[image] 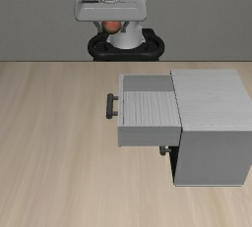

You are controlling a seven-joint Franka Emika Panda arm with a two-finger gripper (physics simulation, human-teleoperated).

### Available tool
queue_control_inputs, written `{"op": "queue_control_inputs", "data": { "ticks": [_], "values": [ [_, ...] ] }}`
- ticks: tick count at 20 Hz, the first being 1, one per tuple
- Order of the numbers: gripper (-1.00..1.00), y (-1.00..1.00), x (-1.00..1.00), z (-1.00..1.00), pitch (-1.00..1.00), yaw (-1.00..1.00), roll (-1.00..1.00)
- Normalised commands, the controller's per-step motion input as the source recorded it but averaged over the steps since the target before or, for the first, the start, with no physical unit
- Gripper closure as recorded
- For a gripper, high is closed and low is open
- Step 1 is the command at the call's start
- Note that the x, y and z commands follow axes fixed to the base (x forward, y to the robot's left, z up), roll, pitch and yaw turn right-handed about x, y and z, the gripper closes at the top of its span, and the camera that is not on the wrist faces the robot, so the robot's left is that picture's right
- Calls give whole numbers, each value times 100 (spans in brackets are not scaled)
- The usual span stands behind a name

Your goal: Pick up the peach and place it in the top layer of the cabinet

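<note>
Wood-toned tabletop [49,152] runs across the near part of the scene, bare along its near edge apart from the grey cabinet [212,123], which stands toward the exterior view's right. Its top drawer [150,103] is pulled out toward the exterior view's left, with the dark handle [111,105] at its outer end. The tray is open to above, and nothing can be seen lying in it. The top layer looks ready to receive the fruit, but the placing is not yet done.

Farther back, at the far edge of the table, the gripper [112,22] hangs just in front of the robot's base [126,46]. The peach [114,26] shows as a small reddish-orange patch tucked right under the gripper's body and partly covered by it. Whether the gripper is clamped on the peach or only poised over it I cannot tell, nor whether the fruit is off the table.

I judge that the pick-up is at hand or just made. What remains is the carry nearward and toward the exterior view's right, to above the open drawer, which lies well apart from the peach, and then the release into it.
</note>
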Motion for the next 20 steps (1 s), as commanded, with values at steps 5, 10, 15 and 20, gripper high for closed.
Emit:
{"op": "queue_control_inputs", "data": {
  "ticks": [5,10,15,20],
  "values": [
    [100,100,0,0,0,0,0],
    [100,20,80,0,0,0,0],
    [100,0,100,0,0,0,0],
    [100,0,100,0,0,0,0]
  ]
}}
